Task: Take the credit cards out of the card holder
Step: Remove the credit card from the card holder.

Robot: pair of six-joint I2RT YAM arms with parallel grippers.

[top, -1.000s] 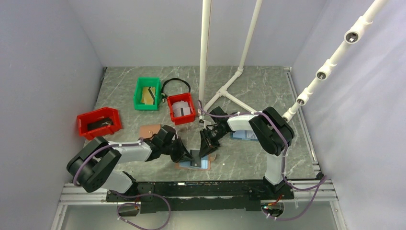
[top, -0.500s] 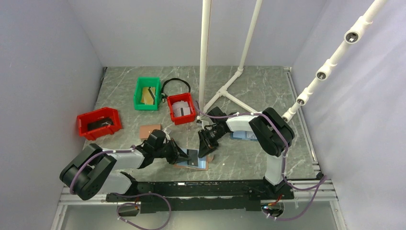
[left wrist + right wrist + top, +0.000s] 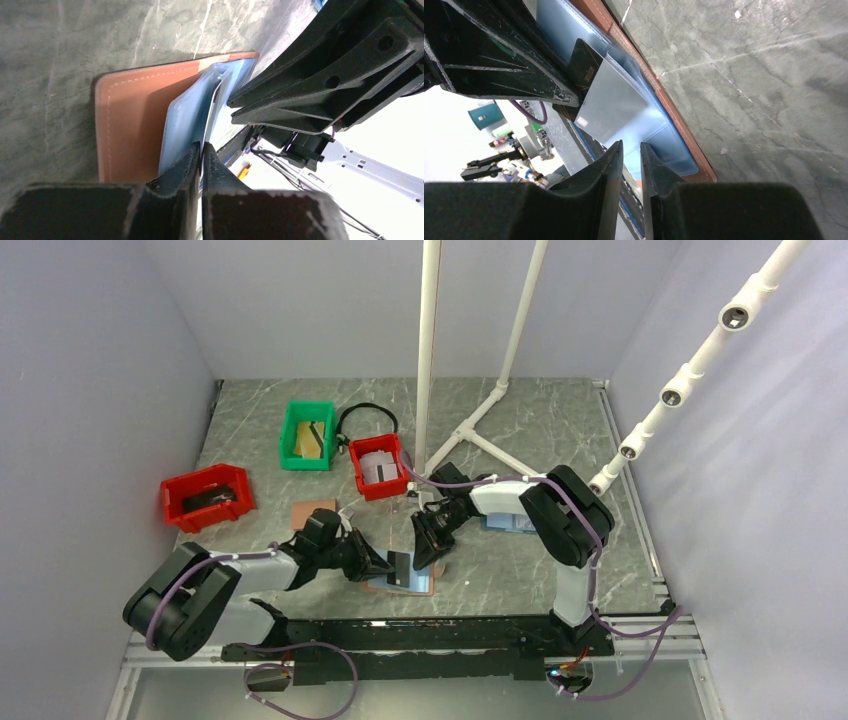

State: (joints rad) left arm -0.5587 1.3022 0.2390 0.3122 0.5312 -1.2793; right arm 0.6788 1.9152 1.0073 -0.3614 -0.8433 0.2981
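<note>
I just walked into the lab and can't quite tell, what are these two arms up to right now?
Both arms are working on the open card holder, which lies on the table. The right gripper is partly open at the holder's light blue inner edge, steadying it. The left gripper is pinched on a dark card, which sticks partly out of a pocket. The card isn't fully out yet.

Green bin, red bin L, red bin ctr, blk cable
</note>
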